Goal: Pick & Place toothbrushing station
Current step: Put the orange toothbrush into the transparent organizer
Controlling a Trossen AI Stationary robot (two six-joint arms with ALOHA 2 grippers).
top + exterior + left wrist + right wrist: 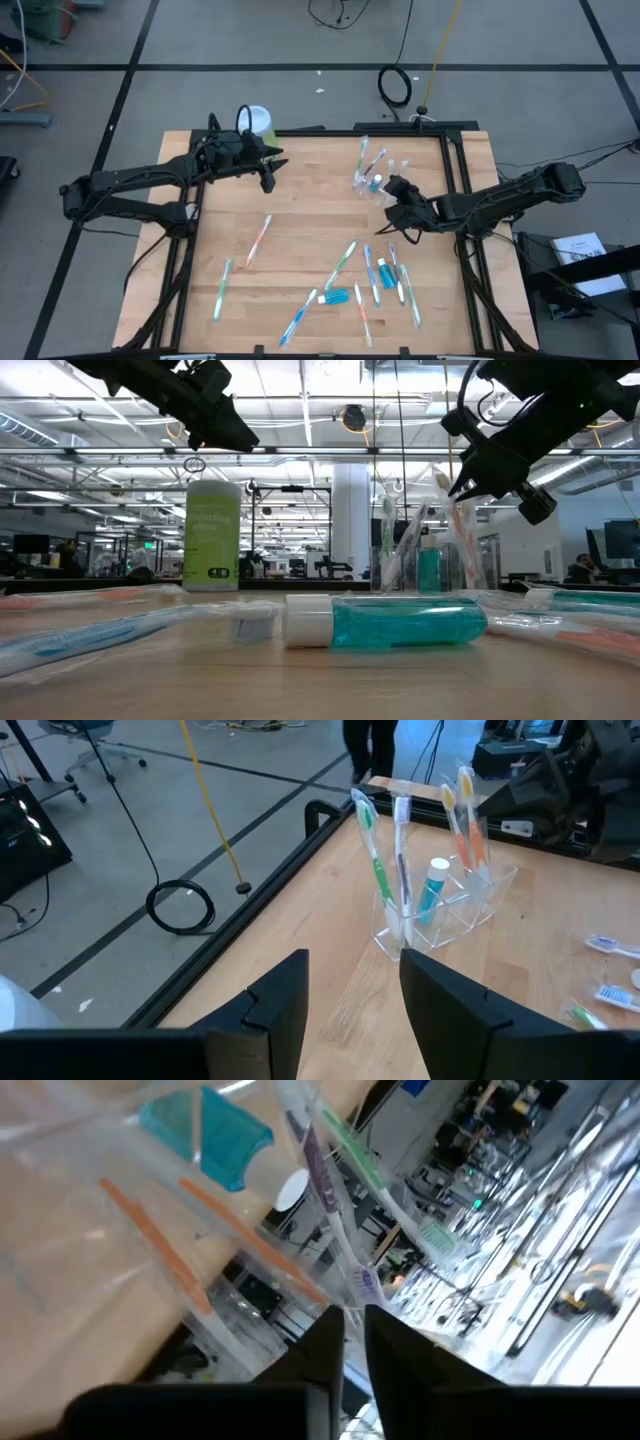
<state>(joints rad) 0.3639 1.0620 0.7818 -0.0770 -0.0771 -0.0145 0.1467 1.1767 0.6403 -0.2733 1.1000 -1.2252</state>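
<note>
Right pincer [397,190] hangs at approx. centre-right of the surface [300,215], touching or just beside the clear cup [376,187]. In the high view the cup lies at approx. 10 o'clock from that pincer. Right wrist view: the two fingers stand nearly together w/ a thin gap, nothing seen between them; a purple-handled brush [335,1210] passes just ahead of the tips, contact cannot be told. State: almost closed, no hold visible.

Cup contents: green-handled brush [376,865], purple-and-white brush [401,860], two orange brushes [468,825], plus a toothpaste tube [432,888]. Long axes run near-upright, heads up, leaning slightly apart. The cup itself looks upright in the left wrist view.

Loose stock lies flat at 5–7 o'clock of the surface: a blue toothpaste tube [333,297], long axis approx. 3–9 o'clock; a green-and-white brush [343,263], axis approx. 1–7 o'clock; a pink brush [258,240] nearer centre-left, axis approx. 1–7 o'clock.

Judgement: the right arm is nearer both the cup and the main cluster, which lies at approx. 6–7 o'clock from its pincer. Next pick likely calls for a wider gap and jaws set across a brush's long axis.

Left pincer [268,168] waits at approx. 11 o'clock of the surface, about half open, empty, facing the cup, well apart from it.
</note>
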